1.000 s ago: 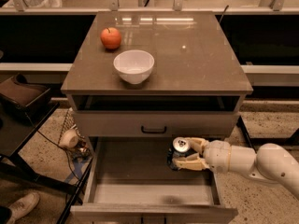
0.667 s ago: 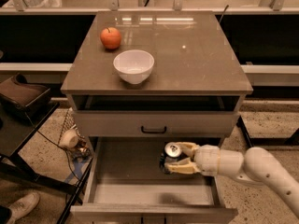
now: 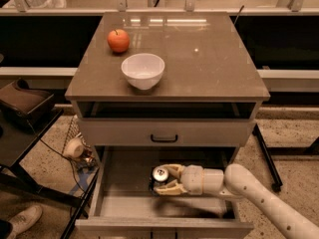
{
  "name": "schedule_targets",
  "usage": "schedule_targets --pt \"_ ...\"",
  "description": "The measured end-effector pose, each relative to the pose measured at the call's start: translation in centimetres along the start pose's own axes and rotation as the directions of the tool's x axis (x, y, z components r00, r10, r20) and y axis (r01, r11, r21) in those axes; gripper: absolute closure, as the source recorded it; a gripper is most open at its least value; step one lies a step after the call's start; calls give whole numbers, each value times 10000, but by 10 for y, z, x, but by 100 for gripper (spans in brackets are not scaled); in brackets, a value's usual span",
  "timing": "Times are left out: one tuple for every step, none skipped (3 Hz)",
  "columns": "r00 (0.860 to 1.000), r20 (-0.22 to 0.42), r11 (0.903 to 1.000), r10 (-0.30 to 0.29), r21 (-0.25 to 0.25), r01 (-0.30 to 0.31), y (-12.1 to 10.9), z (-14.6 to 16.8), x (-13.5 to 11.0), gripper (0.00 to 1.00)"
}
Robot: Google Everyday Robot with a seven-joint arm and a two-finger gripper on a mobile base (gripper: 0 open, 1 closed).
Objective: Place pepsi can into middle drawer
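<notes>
The pepsi can (image 3: 159, 176), dark with a silver top, stands upright inside the open middle drawer (image 3: 119, 205), near the middle of its grey-brown floor. My gripper (image 3: 163, 179) reaches in from the right on a white arm, and its pale fingers (image 3: 169, 186) sit on both sides of the can, closed on it. The can's base is at or just above the drawer floor; I cannot tell which. The upper drawer (image 3: 164, 132) with the black handle is shut above it.
On the cabinet top (image 3: 209, 59) stand a white bowl (image 3: 143, 70) and a red apple (image 3: 118, 40). A dark chair (image 3: 22, 103) and cables lie to the left. A shoe (image 3: 20, 220) shows at the lower left on the floor.
My gripper and the can have moved left, from the drawer's right part toward its middle, and a little lower.
</notes>
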State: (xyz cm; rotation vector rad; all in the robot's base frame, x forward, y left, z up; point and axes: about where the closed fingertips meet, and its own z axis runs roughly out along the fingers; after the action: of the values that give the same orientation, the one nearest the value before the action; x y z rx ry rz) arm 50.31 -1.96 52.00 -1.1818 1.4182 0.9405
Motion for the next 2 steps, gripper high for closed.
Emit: schedule_targets --pt "9996 -229 9997 -148 -222 143 -4 24 18 100" --pt "9987 -410 9990 -289 -350 275 -1 51 34 100"
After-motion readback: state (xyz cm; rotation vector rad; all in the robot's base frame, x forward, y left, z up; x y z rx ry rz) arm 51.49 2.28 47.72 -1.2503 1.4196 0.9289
